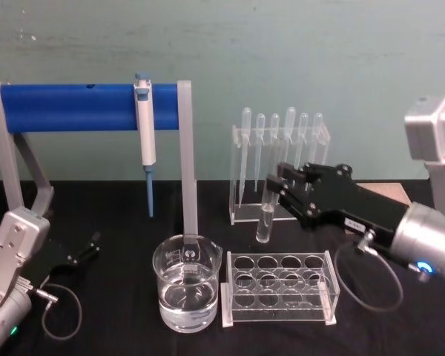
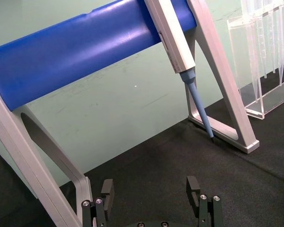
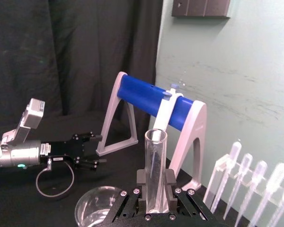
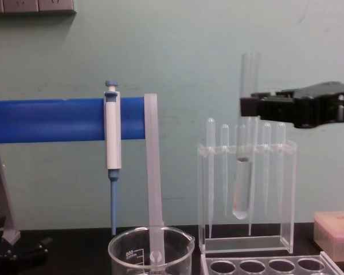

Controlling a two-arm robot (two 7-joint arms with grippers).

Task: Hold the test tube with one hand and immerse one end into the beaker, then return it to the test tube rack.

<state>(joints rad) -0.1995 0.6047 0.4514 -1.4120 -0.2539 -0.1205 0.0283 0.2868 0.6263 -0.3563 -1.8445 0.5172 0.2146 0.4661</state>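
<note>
The right gripper [image 1: 276, 182] is clamped on the upper part of the test tube [image 1: 265, 219] and holds it upright in the air. The rounded end is above the rack [image 1: 278, 291] and apart from it, apparently over the rear holes. The beaker [image 1: 185, 285], part filled with clear liquid, stands just beside the rack on the robot's left. The left gripper [image 1: 89, 248] sits low over the table [image 1: 119, 215] at far left, fingers apart and holding nothing.

Quantities: one long clear glass test tube [image 1: 264, 222]; one wide clear glass beaker [image 1: 165, 271]; one clear plastic rack with round holes [image 1: 278, 305]; six thin frosted plastic pipettes [image 1: 290, 130]; one white-and-blue pipettor [image 1: 145, 137].
</note>
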